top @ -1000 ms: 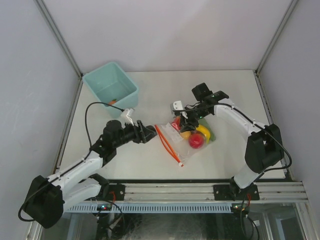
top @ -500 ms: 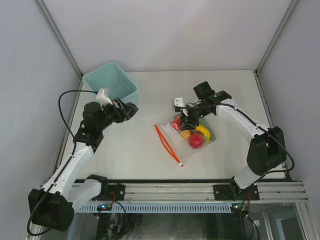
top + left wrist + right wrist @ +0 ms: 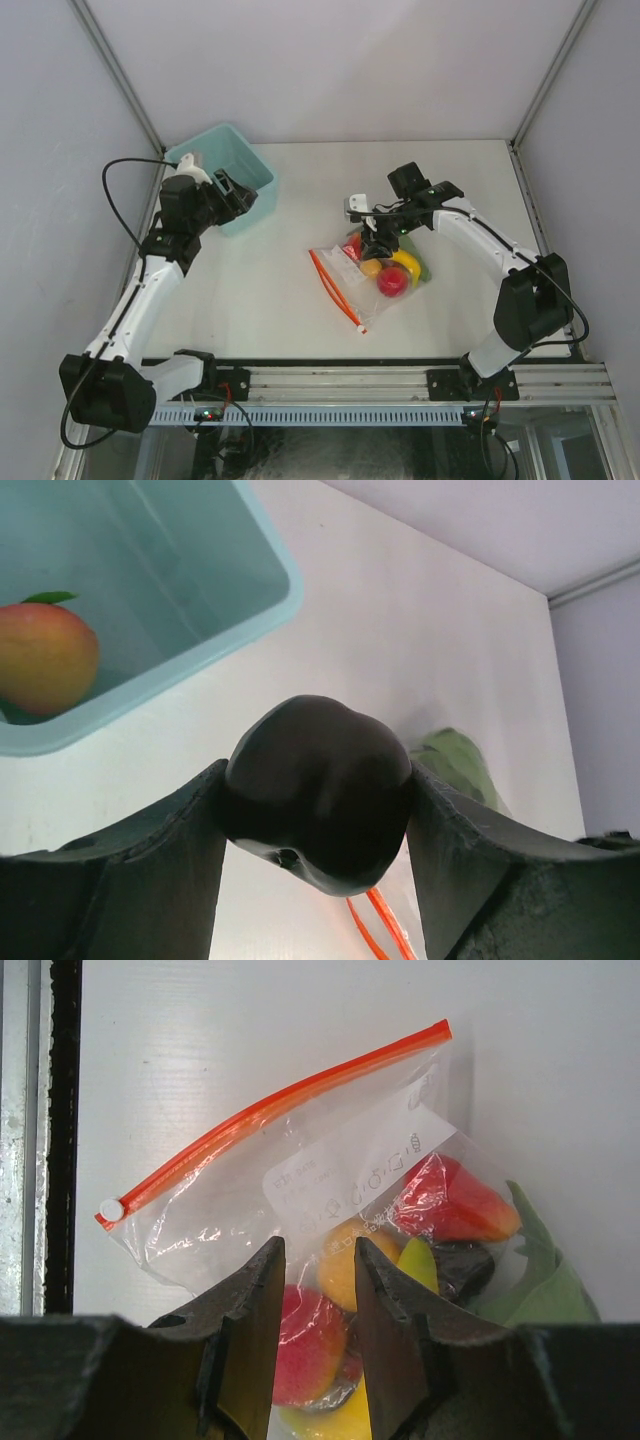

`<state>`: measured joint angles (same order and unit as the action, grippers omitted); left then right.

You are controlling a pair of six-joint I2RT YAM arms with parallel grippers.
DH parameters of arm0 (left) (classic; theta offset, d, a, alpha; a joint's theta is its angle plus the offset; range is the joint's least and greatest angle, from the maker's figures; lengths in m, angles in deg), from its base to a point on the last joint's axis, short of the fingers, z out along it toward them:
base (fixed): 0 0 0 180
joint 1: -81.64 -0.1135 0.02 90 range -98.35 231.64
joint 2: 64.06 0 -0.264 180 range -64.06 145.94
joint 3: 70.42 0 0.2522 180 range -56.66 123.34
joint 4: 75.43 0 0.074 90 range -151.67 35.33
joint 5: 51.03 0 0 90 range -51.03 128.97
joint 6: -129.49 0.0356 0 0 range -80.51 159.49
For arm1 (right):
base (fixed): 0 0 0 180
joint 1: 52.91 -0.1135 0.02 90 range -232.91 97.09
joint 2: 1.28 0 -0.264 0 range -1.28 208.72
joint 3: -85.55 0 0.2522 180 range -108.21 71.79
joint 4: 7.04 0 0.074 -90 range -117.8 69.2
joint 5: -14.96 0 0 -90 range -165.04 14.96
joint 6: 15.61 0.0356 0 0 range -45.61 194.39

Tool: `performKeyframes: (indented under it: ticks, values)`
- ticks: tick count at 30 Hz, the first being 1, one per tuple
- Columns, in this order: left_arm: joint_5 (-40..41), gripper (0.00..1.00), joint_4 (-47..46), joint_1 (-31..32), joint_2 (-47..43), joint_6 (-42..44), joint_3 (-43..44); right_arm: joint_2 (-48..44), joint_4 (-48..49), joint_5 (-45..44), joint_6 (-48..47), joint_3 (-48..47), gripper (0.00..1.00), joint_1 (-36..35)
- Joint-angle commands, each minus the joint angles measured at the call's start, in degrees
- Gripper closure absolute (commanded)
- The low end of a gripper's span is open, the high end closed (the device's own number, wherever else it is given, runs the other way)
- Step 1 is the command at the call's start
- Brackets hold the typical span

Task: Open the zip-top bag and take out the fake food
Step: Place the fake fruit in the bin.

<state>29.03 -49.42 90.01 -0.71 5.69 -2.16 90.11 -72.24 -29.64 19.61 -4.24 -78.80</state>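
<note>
The clear zip-top bag [image 3: 345, 272] lies at the table's middle, its orange-red zip strip [image 3: 336, 290] toward the left; it also shows in the right wrist view [image 3: 330, 1175]. Inside are a red apple [image 3: 393, 283], a yellow banana [image 3: 407, 262], an orange piece [image 3: 350, 1260], a red piece [image 3: 450, 1200] and a dark piece [image 3: 465, 1265]; green leaves [image 3: 535, 1270] lie at its far side. My right gripper [image 3: 372, 245] hovers over the bag, jaws narrowly apart [image 3: 318, 1250]. My left gripper [image 3: 238, 196] is shut on a dark round piece [image 3: 315, 780] at the teal bin's near corner.
The light teal bin [image 3: 256, 170] stands at the back left; in the left wrist view its rim [image 3: 200, 645] is just beyond the fingers and an orange-red fruit [image 3: 45, 655] lies inside. Grey walls enclose the table on three sides.
My left arm has swung from beside the bag's zip edge back and left to the teal bin, carrying the dark round piece. The right arm and the bag have stayed put.
</note>
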Motion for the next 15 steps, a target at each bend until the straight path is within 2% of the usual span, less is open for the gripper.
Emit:
performKeyframes:
  ticks: [1, 7, 15]
  values:
    - [6.2, 1.0, 1.4, -0.6, 1.1, 1.2, 5.9, -2.1, 1.5, 0.2, 0.9, -1.5, 0.66, 0.3]
    - [12.6, 0.99, 4.6, -0.9, 4.7, 1.7, 11.1, -2.1, 1.4, 0.2, 0.8, -1.4, 0.66, 0.4]
    - [17.1, 0.98, 8.3, -1.6, 11.4, 1.7, 17.1, -2.3, 1.2, 0.1, 0.5, -1.4, 0.66, 0.6]
